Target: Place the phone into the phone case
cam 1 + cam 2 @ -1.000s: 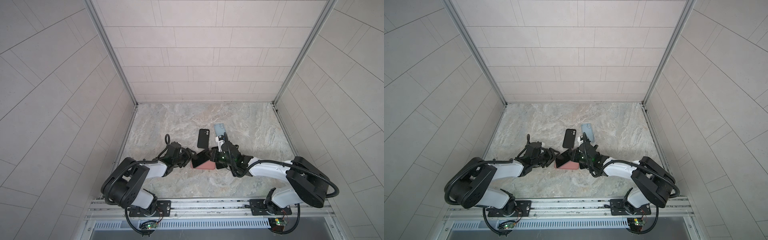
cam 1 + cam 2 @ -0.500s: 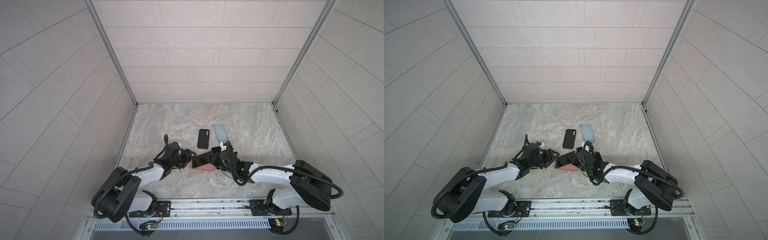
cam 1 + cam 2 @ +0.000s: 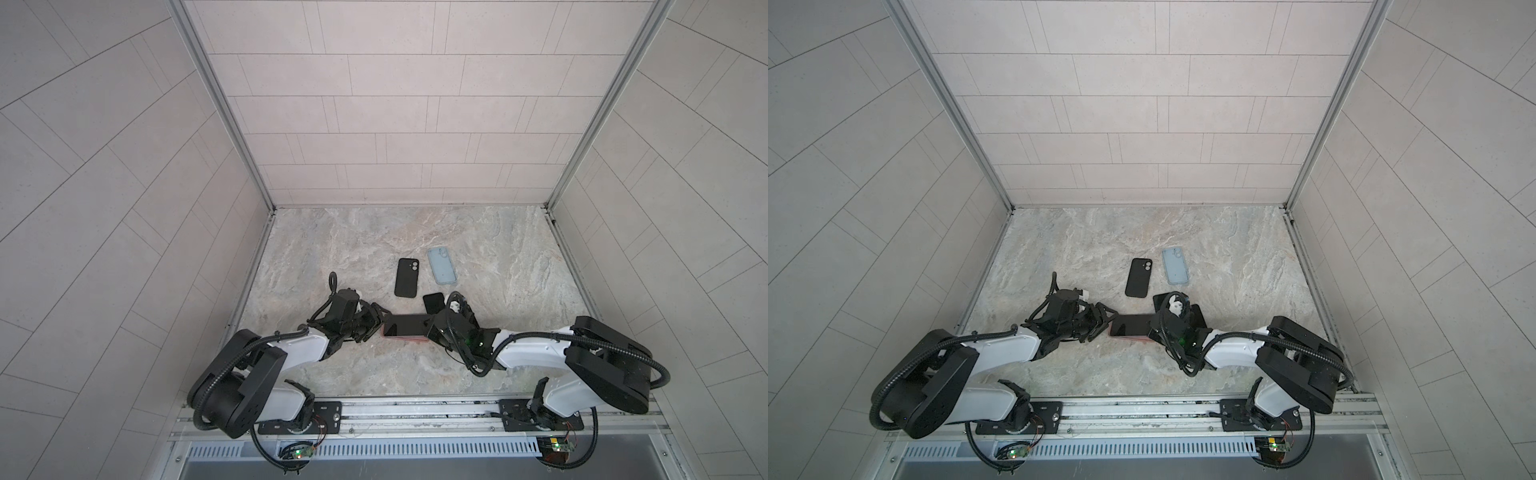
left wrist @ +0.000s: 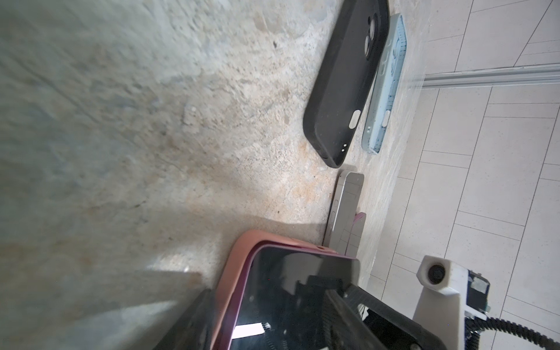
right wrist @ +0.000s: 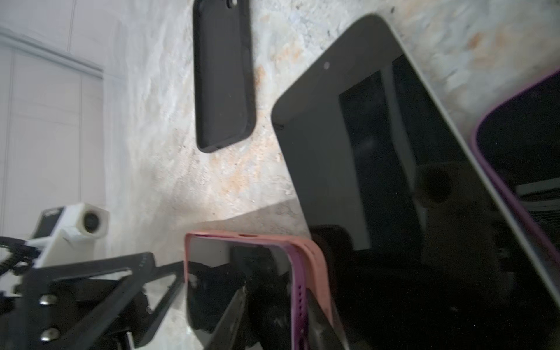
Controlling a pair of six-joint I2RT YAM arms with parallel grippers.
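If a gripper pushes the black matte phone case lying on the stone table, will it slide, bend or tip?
The black matte phone case lies flat, open side up, so it should slide, not tip or roll. Its matte, rubbery-looking skin probably drags on the stone table. Empty, it is likely light and bendy; its inside is visible.

lab test cell: tiled walls (image 3: pixel 395 108), stone-look tabletop (image 3: pixel 498 249), aluminium mounting rail (image 3: pixel 415 409).
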